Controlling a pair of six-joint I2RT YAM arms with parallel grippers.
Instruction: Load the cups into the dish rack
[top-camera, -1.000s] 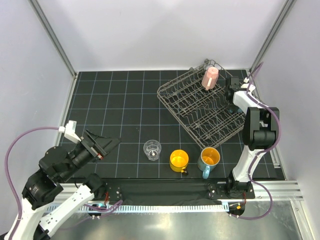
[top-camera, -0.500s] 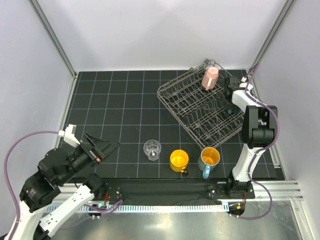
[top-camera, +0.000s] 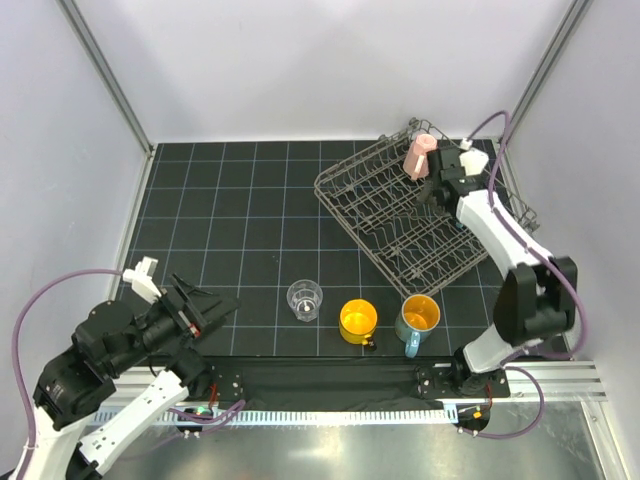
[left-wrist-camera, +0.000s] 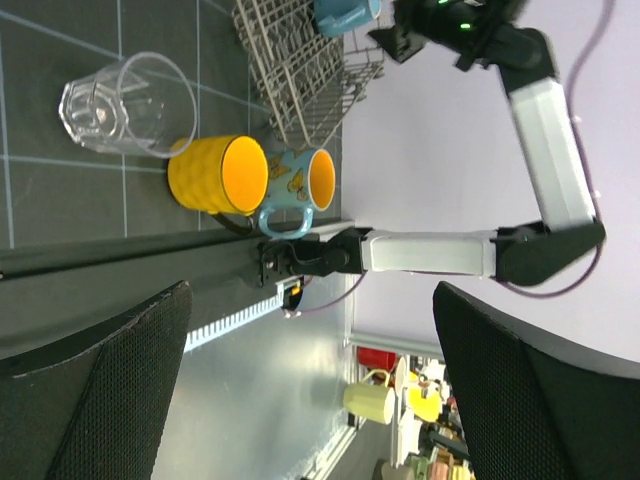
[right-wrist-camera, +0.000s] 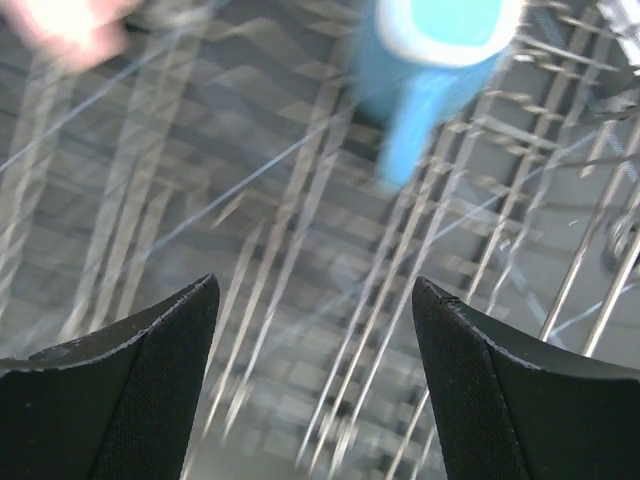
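The grey wire dish rack (top-camera: 350, 205) stands at the back right, with a pink cup (top-camera: 420, 155) upside down at its far end. My right gripper (top-camera: 433, 192) hovers open over the rack; a blue mug (right-wrist-camera: 428, 48) lies on the wires (right-wrist-camera: 300, 250) beyond its fingers, free of them. On the mat in front stand a clear glass tumbler (top-camera: 305, 299), a yellow mug (top-camera: 357, 320) and a blue mug with an orange inside (top-camera: 419, 316). My left gripper (top-camera: 215, 305) is open and empty at the near left, well left of the tumbler (left-wrist-camera: 128, 103).
The black gridded mat (top-camera: 230, 220) covers the table, bounded by white walls and metal posts. A silver rail (top-camera: 330, 410) runs along the near edge by the arm bases. The right arm (top-camera: 505, 235) arches over the rack's right side.
My right gripper has opened, let go of the blue mug in the rack and moved up and left towards the pink cup. The left arm has drawn back slightly.
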